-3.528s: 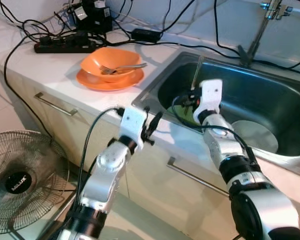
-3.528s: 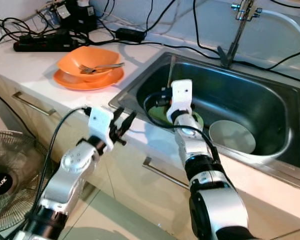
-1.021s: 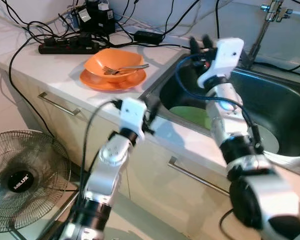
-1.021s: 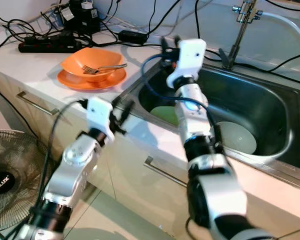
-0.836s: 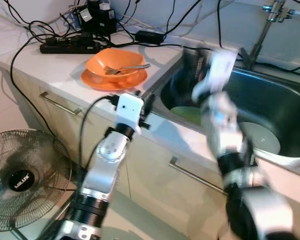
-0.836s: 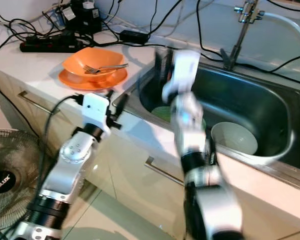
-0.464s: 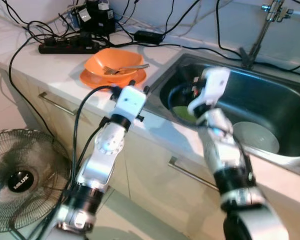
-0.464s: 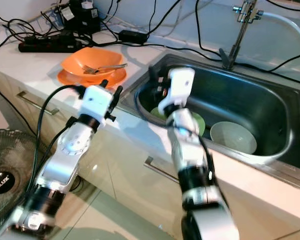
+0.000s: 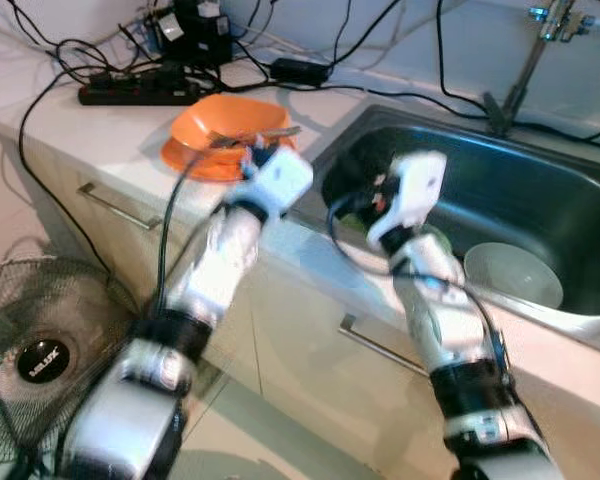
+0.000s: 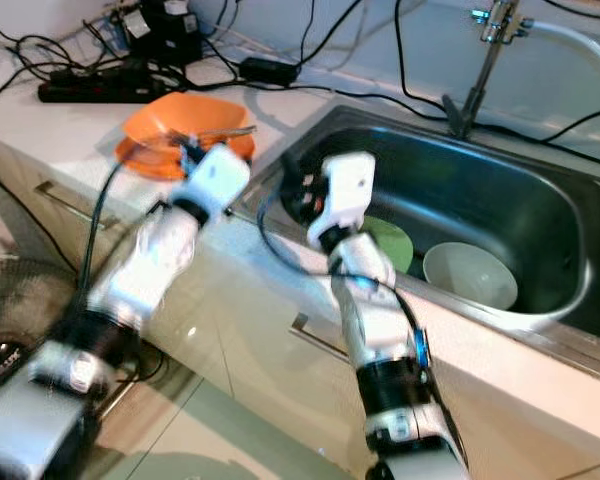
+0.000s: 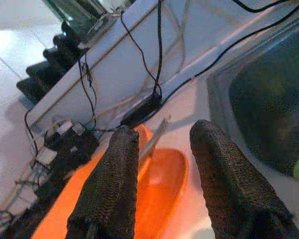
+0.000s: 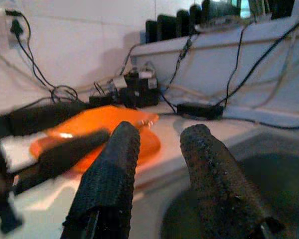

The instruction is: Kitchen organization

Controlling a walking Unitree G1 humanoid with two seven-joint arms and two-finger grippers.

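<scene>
- Orange shallow bowl [image 9: 230, 118] holding metal fork [image 9: 263, 133], stacked on orange plate [image 9: 185, 157], on white countertop [image 9: 110, 135].
- Left gripper [image 11: 162, 169] beside bowl, fingers parted, empty.
- Right gripper [image 12: 162, 164] at steel sink [image 9: 540, 200] rim, fingers parted, empty.

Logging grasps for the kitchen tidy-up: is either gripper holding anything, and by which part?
Nothing is held. The left gripper is open near the orange bowl; the right gripper is open too.

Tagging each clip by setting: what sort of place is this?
Most likely a home kitchen: a steel sink with a tap, a white counter holding an orange bowl with a fork, and cabinet drawers below.
</scene>
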